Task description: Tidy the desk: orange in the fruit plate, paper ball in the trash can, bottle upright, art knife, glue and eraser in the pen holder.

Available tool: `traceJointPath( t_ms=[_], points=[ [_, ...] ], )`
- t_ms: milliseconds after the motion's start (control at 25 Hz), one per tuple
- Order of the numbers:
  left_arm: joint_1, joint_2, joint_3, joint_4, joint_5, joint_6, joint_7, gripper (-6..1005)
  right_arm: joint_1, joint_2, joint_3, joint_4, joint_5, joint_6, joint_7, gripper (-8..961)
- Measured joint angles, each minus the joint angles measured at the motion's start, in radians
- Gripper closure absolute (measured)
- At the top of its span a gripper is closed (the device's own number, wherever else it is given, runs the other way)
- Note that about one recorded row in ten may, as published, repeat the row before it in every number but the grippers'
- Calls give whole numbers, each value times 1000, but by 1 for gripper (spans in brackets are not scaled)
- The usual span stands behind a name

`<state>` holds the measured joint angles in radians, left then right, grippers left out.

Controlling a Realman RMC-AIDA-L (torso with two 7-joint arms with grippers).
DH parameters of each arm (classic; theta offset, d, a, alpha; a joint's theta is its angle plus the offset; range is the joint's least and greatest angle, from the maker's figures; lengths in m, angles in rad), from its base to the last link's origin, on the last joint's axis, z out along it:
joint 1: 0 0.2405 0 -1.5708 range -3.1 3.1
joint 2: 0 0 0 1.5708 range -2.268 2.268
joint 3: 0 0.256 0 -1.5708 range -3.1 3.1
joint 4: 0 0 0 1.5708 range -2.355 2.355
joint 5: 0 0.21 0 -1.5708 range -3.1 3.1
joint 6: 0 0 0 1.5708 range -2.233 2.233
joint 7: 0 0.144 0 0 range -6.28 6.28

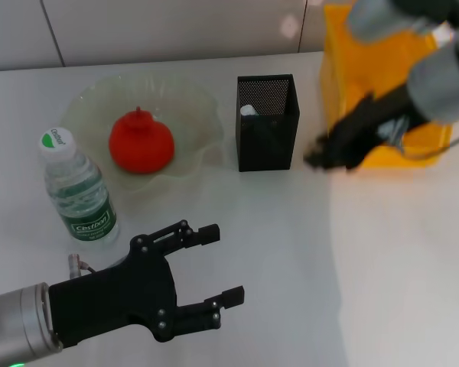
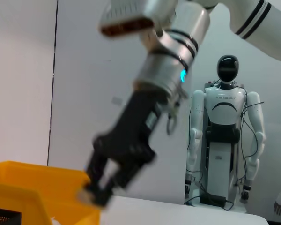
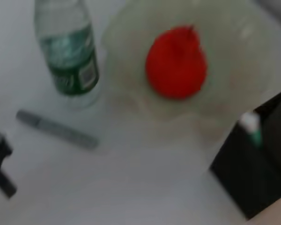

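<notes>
The right gripper [image 1: 315, 159] is motion-blurred in both head and left wrist views, so the spacing of its fingers cannot be read; its arm is cut off by the head view's upper right edge. The art knife [image 3: 56, 129] appears only in the blurred right wrist view, hidden in the head view beneath the left gripper [image 1: 226, 264]. Inside the pen holder [image 1: 268, 122], contents are indistinct apart from a white tip.
</notes>
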<state>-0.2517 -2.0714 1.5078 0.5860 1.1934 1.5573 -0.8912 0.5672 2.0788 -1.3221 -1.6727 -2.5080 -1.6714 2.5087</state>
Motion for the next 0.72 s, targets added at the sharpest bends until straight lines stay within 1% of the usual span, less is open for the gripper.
traceJointPath(
  t_ms=[120,240,480,520,560,680,720],
  points=[
    [0,-1,1,-1,0,1,0,198,6,-1,77,-22,0,84,-20,653],
    [-1,-1,3,-1,0,3,0,198,35,-3,120,21,-10,167,-35,645],
    [-1,-1,5,-2,0,8,0,198,99,-3,127,163,-24,271,-62,629],
    [-1,-1,5,-2,0,9,0,198,116,-3,125,210,-26,295,-70,626],
    [-1,-1,4,-2,0,10,0,198,116,-3,125,210,-26,295,-70,623],
    [0,-1,3,-2,0,12,0,198,136,-2,122,280,-32,332,-85,615],
    [0,-1,3,-2,0,12,0,198,148,-1,116,325,-34,357,-92,613]
  ],
)
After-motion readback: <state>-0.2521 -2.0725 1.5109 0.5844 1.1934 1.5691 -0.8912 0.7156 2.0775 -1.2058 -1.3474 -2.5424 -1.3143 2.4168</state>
